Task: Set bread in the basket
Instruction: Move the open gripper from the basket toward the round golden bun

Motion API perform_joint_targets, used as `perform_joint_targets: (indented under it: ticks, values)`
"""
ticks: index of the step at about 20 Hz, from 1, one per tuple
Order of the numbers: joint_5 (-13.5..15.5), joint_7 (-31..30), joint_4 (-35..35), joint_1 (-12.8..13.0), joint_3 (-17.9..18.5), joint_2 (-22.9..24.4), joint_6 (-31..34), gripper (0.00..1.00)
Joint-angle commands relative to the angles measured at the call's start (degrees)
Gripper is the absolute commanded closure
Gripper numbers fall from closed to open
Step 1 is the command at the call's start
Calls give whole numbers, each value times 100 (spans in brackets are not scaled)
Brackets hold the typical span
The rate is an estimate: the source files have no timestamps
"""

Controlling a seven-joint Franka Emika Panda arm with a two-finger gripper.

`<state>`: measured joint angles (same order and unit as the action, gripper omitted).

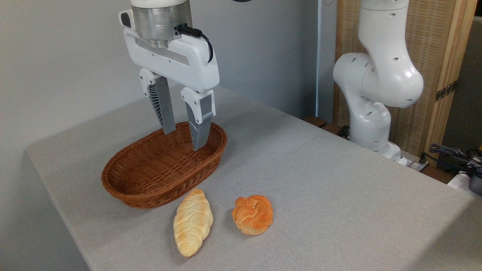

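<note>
The bread (252, 214), a small round orange-golden knotted bun, lies on the grey table near the front, to the right of the basket. The basket (150, 180) is an oval brown wicker one with nothing in it, left of centre. My gripper (183, 140) hangs over the basket's far right end, fingers pointing down and open, nothing between them. It is well behind and left of the bun, not touching it.
A longer pale-yellow braided loaf (192, 221) lies just in front of the basket, left of the bun. The robot's white base (371, 113) stands at the table's far right edge, with cables (452, 156) beyond it. The table's left edge is close to the basket.
</note>
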<state>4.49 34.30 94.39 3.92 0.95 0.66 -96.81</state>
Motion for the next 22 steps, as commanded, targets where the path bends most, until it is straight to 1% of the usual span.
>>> perform_joint_targets:
  ticks: [1, 9, 10, 11, 12, 13, 14, 15, 17, 20, 21, 22]
  values:
    - [61, 68, -52, 21, 45, 13, 49, 0]
    - [44, 156, 1, -5, 106, -31, 13, 0]
    - [26, 173, 18, -31, 142, -13, 14, 0]
    - [26, 295, 97, -197, 107, 48, -47, 0]
    - [35, 566, 324, -390, 46, 187, -144, 0]
    - [35, 856, 587, -470, 28, 372, -284, 0]
    - [35, 1224, 772, -523, 36, 478, -477, 0]
    - [43, 1680, 879, -637, 28, 531, -574, 0]
    - [44, 2612, 1046, -673, 28, 532, -619, 0]
    - [26, 4237, 1493, -726, 36, 558, -646, 0]
    - [26, 4625, 1652, -830, 36, 610, -654, 0]
    - [26, 4856, 1845, -875, 36, 637, -681, 0]
